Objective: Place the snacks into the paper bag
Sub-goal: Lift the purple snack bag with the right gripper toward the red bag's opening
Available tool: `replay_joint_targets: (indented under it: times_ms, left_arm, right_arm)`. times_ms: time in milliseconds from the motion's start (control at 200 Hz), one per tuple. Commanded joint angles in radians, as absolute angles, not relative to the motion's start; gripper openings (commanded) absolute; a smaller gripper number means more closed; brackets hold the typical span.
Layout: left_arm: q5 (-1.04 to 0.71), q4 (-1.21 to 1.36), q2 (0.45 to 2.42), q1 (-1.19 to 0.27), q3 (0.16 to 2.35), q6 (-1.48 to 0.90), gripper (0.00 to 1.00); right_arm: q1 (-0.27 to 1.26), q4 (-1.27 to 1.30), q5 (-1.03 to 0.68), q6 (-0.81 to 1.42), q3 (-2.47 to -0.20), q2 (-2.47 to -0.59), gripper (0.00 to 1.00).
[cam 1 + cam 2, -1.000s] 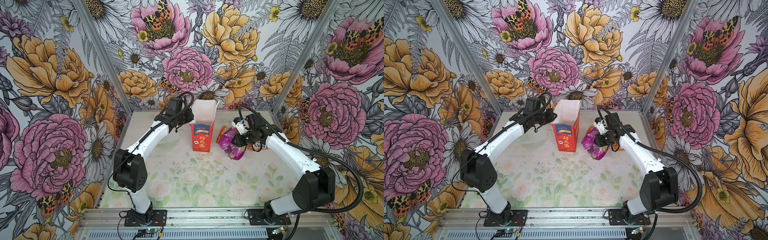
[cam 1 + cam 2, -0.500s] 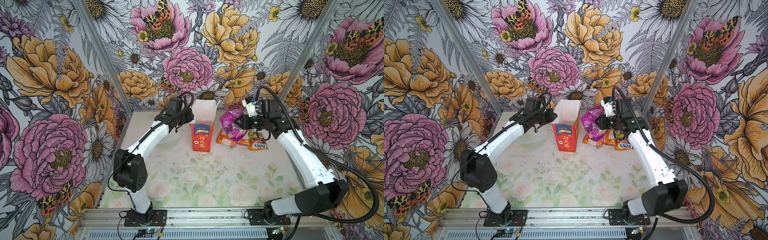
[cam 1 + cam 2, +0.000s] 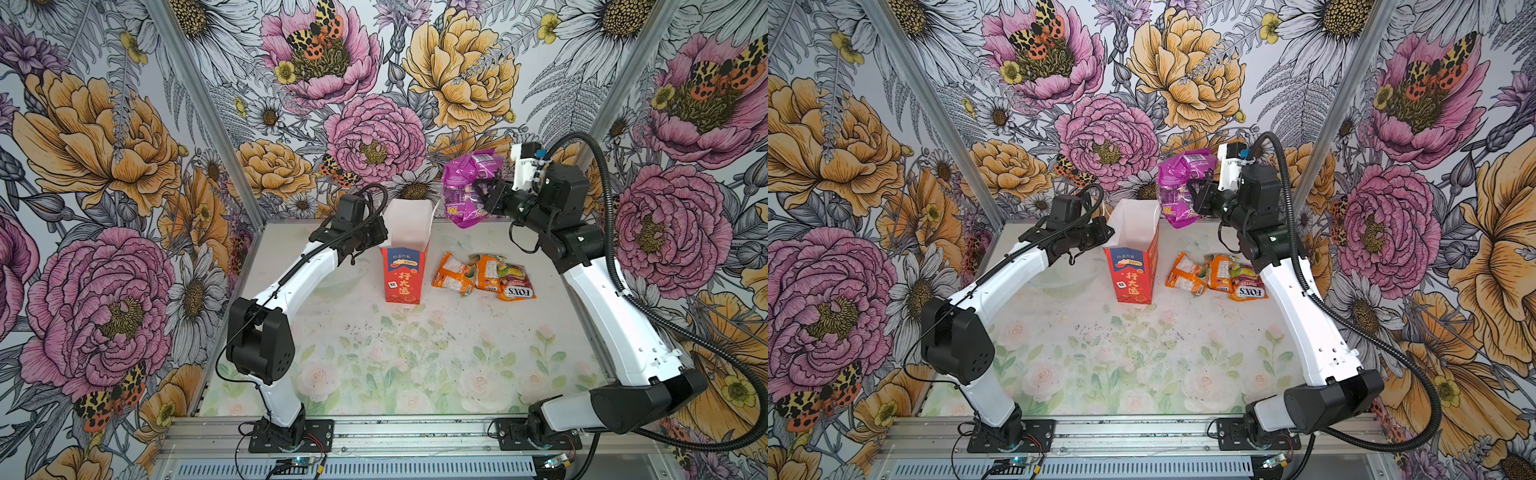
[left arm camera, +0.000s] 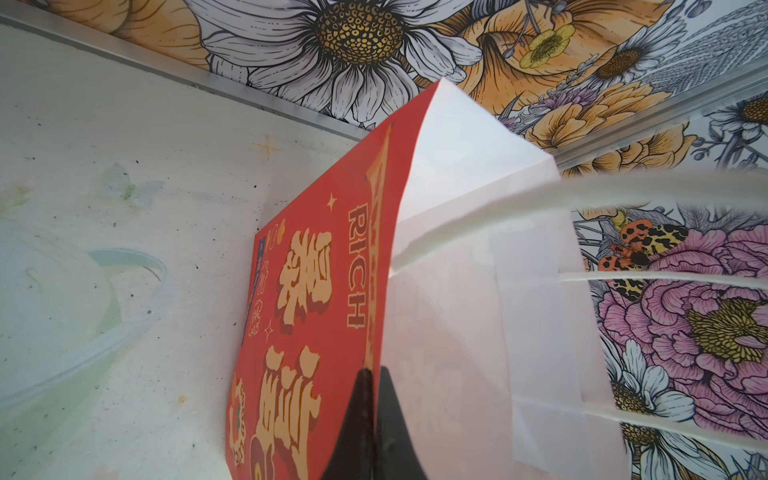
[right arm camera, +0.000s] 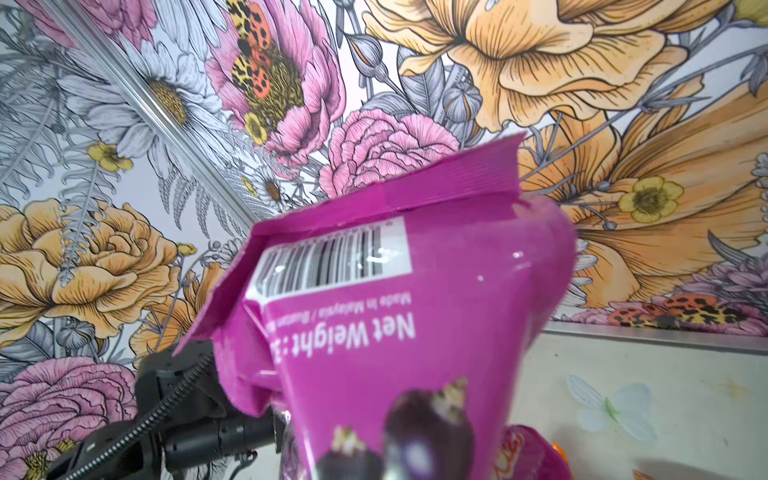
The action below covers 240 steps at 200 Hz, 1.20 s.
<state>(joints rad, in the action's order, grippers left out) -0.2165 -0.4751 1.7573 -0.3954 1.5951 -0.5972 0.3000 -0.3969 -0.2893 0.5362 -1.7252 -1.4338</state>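
— Well, what is different now on your side?

— I go from big to small. The table [image 3: 415,353] has one packet less. My right arm [image 3: 598,291] is the big change: one second ago it was low at the pile, and now it is raised, with the wrist higher than the paper bag [image 3: 402,274]. My left arm [image 3: 307,270] has not moved.

— And the bag?

— It stands upright in the same place, mouth open, white inside, and no packet shows in it. The left gripper [image 4: 372,376] stays pinched on the rim. In the left wrist view, one finger is on the red outside and one on the white inside.

— Where is the snack?

— The magenta packet [image 3: 463,183] has left the table. It hangs in the air, clamped at its side by the right gripper [image 3: 482,195]. In both top views it is above the level of the bag's mouth and to the right of it, not over it yet.

— The rest?

— The other packets [image 3: 486,274] lie together on the table, right of the bag, untouched.

— So what does it mean?

— I judge that the pick is done and the carry is half way. I must bring the packet left over the opening before I let go. It looks wide beside that mouth, so it may catch on the rim.
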Motion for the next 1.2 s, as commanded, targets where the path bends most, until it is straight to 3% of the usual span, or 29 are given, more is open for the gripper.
replay_joint_targets:
  times_ms: [0,380,1196]
  left_arm:
    - [-0.212,-0.471,1.776,-0.402,1.594,-0.609,0.00]
    - [-0.216,-0.472,1.779,-0.403,1.597,-0.604,0.00]
    - [-0.207,-0.465,1.767,-0.404,1.586,-0.604,0.00]
  right_arm:
    - [0.366,-0.141,-0.215,0.624,-1.782,-1.462,0.00]
    - [0.480,0.107,-0.098,0.750,-1.792,-1.610,0.00]
    - [0.537,0.179,0.024,0.836,-1.699,-1.686,0.00]
